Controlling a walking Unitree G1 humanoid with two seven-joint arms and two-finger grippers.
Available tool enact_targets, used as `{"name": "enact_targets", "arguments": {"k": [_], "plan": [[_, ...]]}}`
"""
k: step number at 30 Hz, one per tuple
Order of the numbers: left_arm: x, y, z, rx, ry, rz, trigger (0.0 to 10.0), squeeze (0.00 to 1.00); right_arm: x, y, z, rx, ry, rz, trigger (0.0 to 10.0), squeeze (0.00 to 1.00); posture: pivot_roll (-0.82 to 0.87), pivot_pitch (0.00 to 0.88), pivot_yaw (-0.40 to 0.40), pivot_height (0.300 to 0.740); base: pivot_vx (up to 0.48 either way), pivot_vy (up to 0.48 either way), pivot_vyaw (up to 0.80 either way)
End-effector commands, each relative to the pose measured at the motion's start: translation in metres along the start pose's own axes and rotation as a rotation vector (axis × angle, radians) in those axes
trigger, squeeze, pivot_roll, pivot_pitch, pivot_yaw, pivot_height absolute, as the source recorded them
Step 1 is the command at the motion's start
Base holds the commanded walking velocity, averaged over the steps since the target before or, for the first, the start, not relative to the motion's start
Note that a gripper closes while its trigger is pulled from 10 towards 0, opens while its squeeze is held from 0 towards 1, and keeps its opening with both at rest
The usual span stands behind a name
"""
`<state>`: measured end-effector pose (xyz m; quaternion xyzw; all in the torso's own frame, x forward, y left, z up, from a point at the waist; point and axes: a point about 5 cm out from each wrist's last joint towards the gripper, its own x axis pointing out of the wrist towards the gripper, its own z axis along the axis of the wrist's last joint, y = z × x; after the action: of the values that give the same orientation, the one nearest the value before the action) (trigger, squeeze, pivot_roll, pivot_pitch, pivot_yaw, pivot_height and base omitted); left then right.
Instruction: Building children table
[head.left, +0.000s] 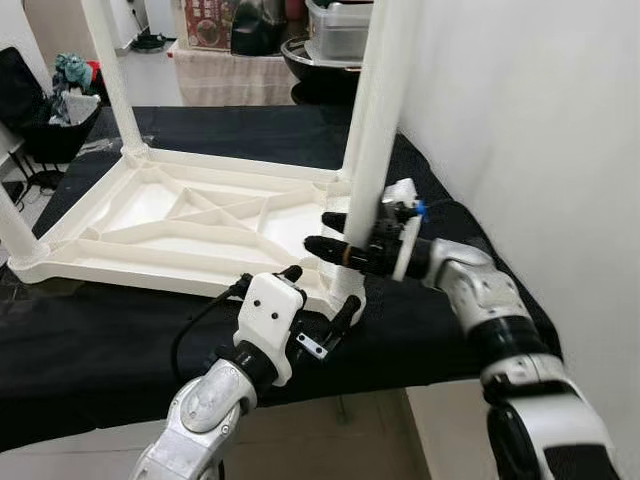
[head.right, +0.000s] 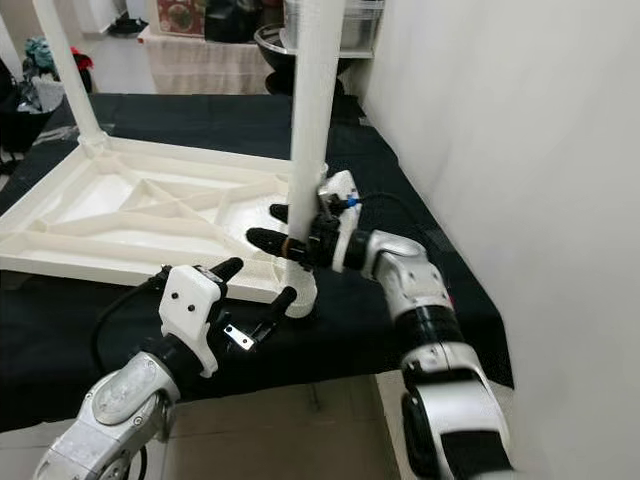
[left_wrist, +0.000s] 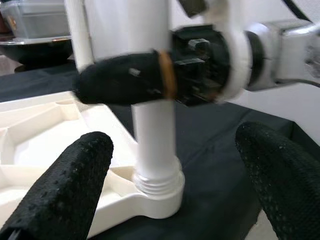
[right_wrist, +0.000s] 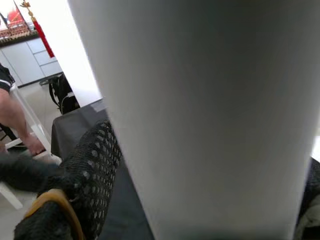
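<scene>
Right gripper (head.left: 335, 235) clamped around table leg (head.left: 375, 130), just above its socket in upturned tabletop (head.left: 180, 215). Left gripper (head.left: 320, 295) spread wide below, near the socket. Could cross-thread if leg tilts while twisting.

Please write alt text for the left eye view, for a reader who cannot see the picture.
The right gripper clasps a white table leg standing upright in the near corner socket of an upside-down white tabletop on a black cloth. The left gripper is open just below that corner. Three more legs stand in other corners.
</scene>
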<state>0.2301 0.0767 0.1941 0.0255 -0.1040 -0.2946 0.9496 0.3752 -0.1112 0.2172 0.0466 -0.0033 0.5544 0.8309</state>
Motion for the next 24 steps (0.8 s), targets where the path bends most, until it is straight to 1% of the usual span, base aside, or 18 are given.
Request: {"name": "enact_targets", "arguments": {"k": [1, 2, 3, 4, 5, 7, 8, 9, 12, 15, 17, 18, 19, 20, 21, 22, 23, 24], "plan": [[-0.002, -0.002, 0.000, 0.007, 0.008, -0.002, 10.0, 0.00, 0.011, 0.003, 0.005, -0.019, -0.019, 0.021, 5.6, 0.00, 0.12, 0.093, -0.096, 0.740, 0.000, 0.000, 0.00], [-0.002, -0.002, 0.000, 0.007, 0.008, -0.002, 10.0, 0.00, 0.011, 0.003, 0.005, -0.019, -0.019, 0.021, 5.6, 0.00, 0.12, 0.093, -0.096, 0.740, 0.000, 0.000, 0.00], [-0.002, -0.002, 0.000, 0.007, 0.008, -0.002, 10.0, 0.00, 0.014, 0.002, 0.008, -0.006, -0.039, 0.014, 0.0, 0.00, 0.13, 0.095, -0.095, 0.740, 0.000, 0.000, 0.00], [-0.002, -0.002, 0.000, 0.007, 0.008, -0.002, 10.0, 0.00, 0.014, 0.002, 0.008, -0.006, -0.039, 0.014, 0.0, 0.00, 0.13, 0.095, -0.095, 0.740, 0.000, 0.000, 0.00], [-0.002, -0.002, 0.000, 0.008, 0.009, -0.001, 10.0, 0.00, 0.018, 0.000, 0.011, -0.006, -0.064, -0.043, 0.0, 0.00, 0.13, 0.094, -0.097, 0.740, 0.000, 0.000, 0.00], [-0.002, 0.000, 0.000, 0.011, 0.008, 0.002, 10.0, 0.00, 0.020, -0.010, 0.016, -0.029, -0.083, -0.243, 0.0, 0.00, 0.12, 0.095, -0.095, 0.740, 0.000, 0.000, 0.00], [-0.002, 0.000, 0.000, 0.011, 0.008, 0.002, 10.0, 0.00, 0.020, -0.010, 0.016, -0.029, -0.083, -0.243, 0.0, 0.00, 0.12, 0.095, -0.095, 0.740, 0.000, 0.000, 0.00], [-0.002, 0.000, 0.000, 0.011, 0.008, 0.003, 10.0, 0.00, 0.020, -0.013, 0.016, -0.028, -0.076, -0.284, 0.0, 0.00, 0.12, 0.095, -0.095, 0.740, 0.000, 0.000, 0.00], [-0.001, 0.000, -0.001, 0.011, 0.008, 0.002, 10.0, 0.00, 0.011, -0.026, 0.014, -0.037, -0.080, -0.564, 0.0, 0.00, 0.12, 0.095, -0.091, 0.740, 0.000, 0.000, 0.00], [-0.001, 0.000, -0.001, 0.010, 0.007, -0.003, 10.0, 0.00, -0.001, -0.036, 0.006, -0.026, -0.029, -0.834, 0.0, 0.00, 0.11, 0.096, -0.088, 0.740, 0.000, 0.000, 0.00], [0.000, 0.000, -0.002, 0.008, 0.007, -0.005, 10.0, 0.00, -0.009, -0.041, 0.002, -0.051, -0.004, -0.994, 0.0, 0.00, 0.11, 0.096, -0.083, 0.740, 0.000, 0.000, 0.00], [0.000, -0.001, -0.002, 0.008, 0.007, -0.005, 10.0, 0.00, -0.013, -0.042, -0.001, -0.049, 0.007, -1.072, 0.0, 0.00, 0.11, 0.096, -0.083, 0.740, 0.000, 0.000, 0.00], [0.000, -0.001, -0.002, 0.008, 0.007, -0.005, 10.0, 0.00, -0.013, -0.042, -0.001, -0.049, 0.007, -1.072, 0.0, 0.00, 0.11, 0.096, -0.083, 0.740, 0.000, 0.000, 0.00], [0.001, -0.001, -0.002, 0.007, 0.007, -0.007, 10.0, 0.00, -0.020, -0.041, -0.006, -0.031, 0.014, -1.238, 0.0, 0.00, 0.11, 0.098, -0.083, 0.740, 0.000, 0.000, 0.00], [0.001, -0.001, -0.002, 0.007, 0.007, -0.007, 10.0, 0.00, -0.023, -0.040, -0.009, -0.019, 0.016, -1.301, 0.0, 0.00, 0.11, 0.098, -0.083, 0.740, 0.000, 0.000, 0.00], [0.001, -0.001, -0.002, 0.007, 0.007, -0.007, 10.0, 0.00, -0.024, -0.039, -0.010, -0.010, 0.017, -1.337, 0.0, 0.00, 0.11, 0.098, -0.083, 0.740, 0.000, 0.000, 0.00], [0.001, -0.001, -0.002, 0.007, 0.006, -0.008, 10.0, 0.00, -0.029, -0.037, -0.012, 0.011, 0.014, -1.421, 0.0, 0.00, 0.11, 0.099, -0.083, 0.740, 0.000, 0.000, 0.00], [0.001, -0.001, -0.002, 0.007, 0.006, -0.008, 10.0, 0.00, -0.029, -0.037, -0.012, 0.011, 0.014, -1.421, 0.0, 0.00, 0.11, 0.099, -0.083, 0.740, 0.000, 0.000, 0.00]]}}
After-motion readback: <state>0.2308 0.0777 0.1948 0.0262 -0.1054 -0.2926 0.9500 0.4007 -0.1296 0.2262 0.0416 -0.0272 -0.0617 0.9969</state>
